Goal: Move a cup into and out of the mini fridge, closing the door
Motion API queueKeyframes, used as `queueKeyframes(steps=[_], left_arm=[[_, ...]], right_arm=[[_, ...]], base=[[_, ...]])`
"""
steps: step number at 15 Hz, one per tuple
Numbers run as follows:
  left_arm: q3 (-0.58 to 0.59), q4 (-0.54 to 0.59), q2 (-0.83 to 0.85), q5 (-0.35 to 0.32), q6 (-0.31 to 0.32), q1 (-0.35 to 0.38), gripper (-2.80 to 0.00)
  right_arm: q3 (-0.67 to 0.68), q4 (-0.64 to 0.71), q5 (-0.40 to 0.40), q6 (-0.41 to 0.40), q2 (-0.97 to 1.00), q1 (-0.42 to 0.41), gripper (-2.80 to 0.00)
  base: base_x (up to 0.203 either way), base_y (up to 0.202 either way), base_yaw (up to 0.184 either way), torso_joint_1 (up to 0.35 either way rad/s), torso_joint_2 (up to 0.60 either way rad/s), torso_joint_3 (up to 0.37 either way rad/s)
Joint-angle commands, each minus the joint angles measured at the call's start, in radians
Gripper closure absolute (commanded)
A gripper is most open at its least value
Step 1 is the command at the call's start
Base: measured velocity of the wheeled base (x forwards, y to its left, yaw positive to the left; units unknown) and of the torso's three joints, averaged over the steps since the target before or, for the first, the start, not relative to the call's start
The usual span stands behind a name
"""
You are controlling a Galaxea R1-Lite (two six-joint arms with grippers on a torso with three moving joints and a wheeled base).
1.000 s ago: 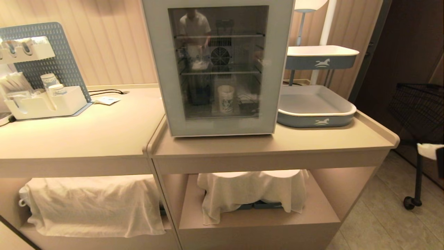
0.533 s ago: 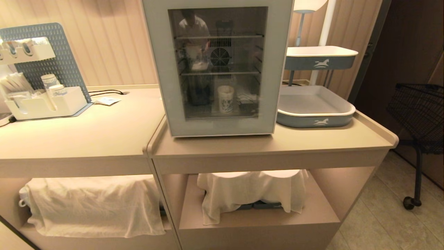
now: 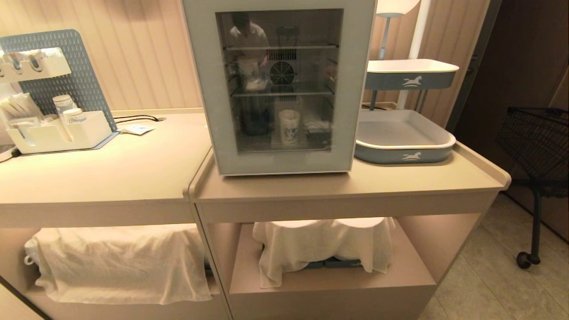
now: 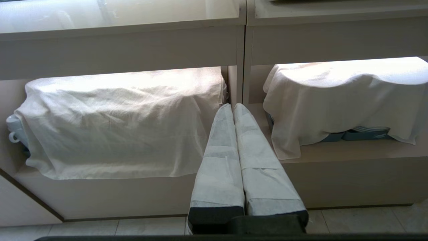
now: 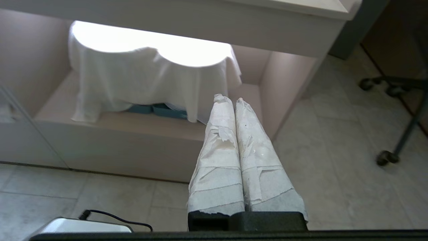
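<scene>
We see neither arm from the head camera. Our left gripper [image 4: 233, 107] hangs low with its two tape-wrapped fingers [image 4: 220, 160] pressed together, holding nothing. Our right gripper [image 5: 230, 99] is likewise closed and empty, fingers [image 5: 217, 160] touching along their length.

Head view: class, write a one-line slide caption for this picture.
Patterned cup stands on the floor of the mini fridge, door closed, on a beige counter; no arm in view.

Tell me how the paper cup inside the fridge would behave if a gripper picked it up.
The cup looks like thin paper, so probably light and easily crushed by a firm squeeze. It is tall and tapers toward its base, so a sideways nudge could tip it. It stands on the fridge's flat floor, likely an even footing.
</scene>
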Motion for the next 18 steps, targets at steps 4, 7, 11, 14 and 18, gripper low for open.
queueKeyframes(steps=[4,7,11,14,18], left_arm=[[0.0,-0.001,-0.002,0.0,-0.01,0.0,0.0],[0.0,-0.001,-0.001,0.0,-0.01,0.0,0.0],[0.0,-0.001,-0.002,0.0,-0.01,0.0,0.0],[0.0,-0.001,-0.002,0.0,-0.01,0.0,0.0],[0.0,-0.001,-0.001,0.0,-0.01,0.0,0.0]], right_arm=[[0.002,0.022,-0.028,0.017,-0.238,-0.005,0.0],[0.001,0.084,-0.033,0.093,-0.238,-0.006,0.0],[0.002,0.085,-0.035,0.095,-0.237,-0.006,0.0],[0.001,0.088,-0.038,0.101,-0.237,-0.006,0.0],[0.001,0.093,-0.043,0.126,-0.237,-0.006,0.0]], base=[[0.0,0.0,0.0,0.0,0.0,0.0],[0.0,0.0,0.0,0.0,0.0,0.0],[0.0,0.0,0.0,0.0,0.0,0.0],[0.0,0.0,0.0,0.0,0.0,0.0],[0.0,0.0,0.0,0.0,0.0,0.0]])
